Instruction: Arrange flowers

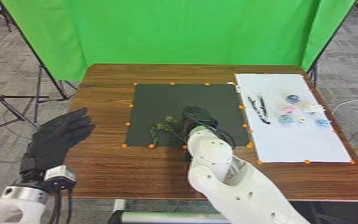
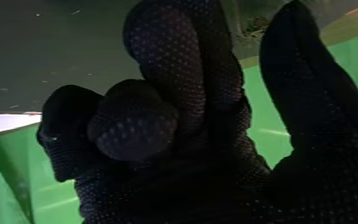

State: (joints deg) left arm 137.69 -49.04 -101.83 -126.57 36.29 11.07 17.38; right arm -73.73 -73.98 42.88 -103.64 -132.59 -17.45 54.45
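Flowers (image 1: 291, 108) are seen in the head view on a white sheet (image 1: 304, 145), at the right of the surface (image 1: 104, 175); greenery (image 1: 165, 127) is laid on a dark mat (image 1: 158, 95), beside the right robot hand (image 1: 198, 117). The left robot hand (image 1: 60, 134) is held open. In the right wrist view, the right robot hand (image 2: 193, 165) is shown nearly closed, thumb parted from bent fingers.

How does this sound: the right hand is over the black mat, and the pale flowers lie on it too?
Not quite: the pale flowers lie on the white sheet, not the black mat, as the head view shows. The right hand is over the mat, as you say.
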